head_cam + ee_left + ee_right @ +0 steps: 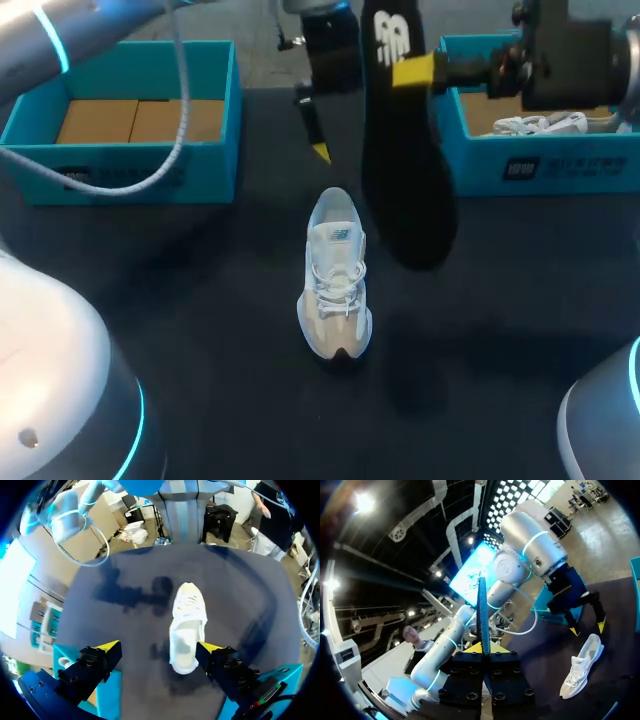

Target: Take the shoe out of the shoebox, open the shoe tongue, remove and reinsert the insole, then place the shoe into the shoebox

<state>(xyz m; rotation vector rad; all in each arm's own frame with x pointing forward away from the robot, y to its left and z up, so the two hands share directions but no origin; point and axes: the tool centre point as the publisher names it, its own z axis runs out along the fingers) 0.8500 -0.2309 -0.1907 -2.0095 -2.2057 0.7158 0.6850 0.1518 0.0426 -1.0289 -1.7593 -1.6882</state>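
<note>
A white shoe (pixel 335 275) stands upright on the dark table, toe toward the front edge. My left gripper (pixel 318 140) hangs open above its heel end; in the left wrist view the shoe (pixel 187 627) lies below and just ahead of the gripper (pixel 159 647), close to one finger and touching neither. My right gripper (pixel 415 70) is shut on the top of a black insole (pixel 405 150), which hangs lengthwise in the air to the right of the shoe. In the right wrist view the insole (pixel 482 615) shows edge-on between the shut fingers (pixel 484 647), with the shoe (pixel 582 665) beyond.
A teal shoebox (pixel 120 50) with brown card inside stands at the back left. A second teal shoebox (pixel 540 165) at the back right holds another white shoe (pixel 545 125).
</note>
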